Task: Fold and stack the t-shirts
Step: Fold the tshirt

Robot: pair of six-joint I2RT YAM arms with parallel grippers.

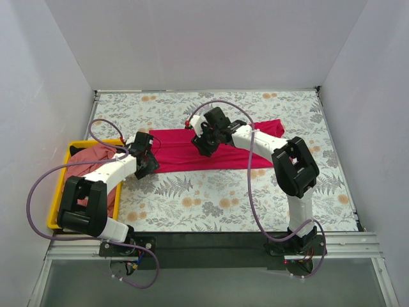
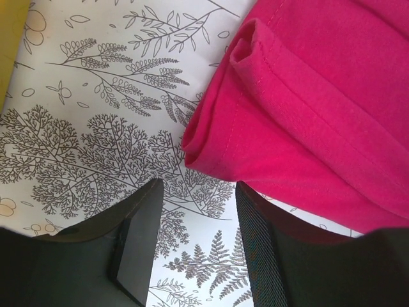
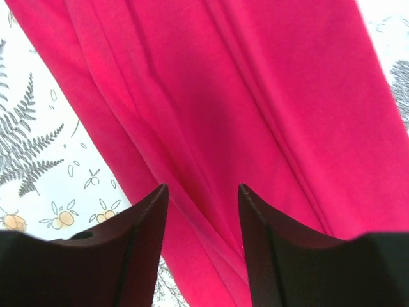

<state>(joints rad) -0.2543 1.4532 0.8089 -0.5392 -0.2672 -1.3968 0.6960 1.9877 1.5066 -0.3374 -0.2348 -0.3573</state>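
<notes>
The magenta-red t-shirt [image 1: 192,153] lies folded into a long band across the middle of the flowered table. Its left end shows in the left wrist view [image 2: 307,109], its middle in the right wrist view [image 3: 211,96]. The dusty salmon-pink t-shirt [image 1: 94,155] lies bunched in the yellow bin. My left gripper [image 1: 148,164] [image 2: 198,192] is open and empty, just off the band's left end, over bare table. My right gripper [image 1: 204,146] [image 3: 201,195] is open and empty, hovering over the middle of the band.
The yellow plastic bin [image 1: 62,176] stands at the table's left edge, under the left arm. White walls close in the table on the back and both sides. Purple cables loop from both arms. The flowered cloth [image 1: 211,204] shows in front of the band.
</notes>
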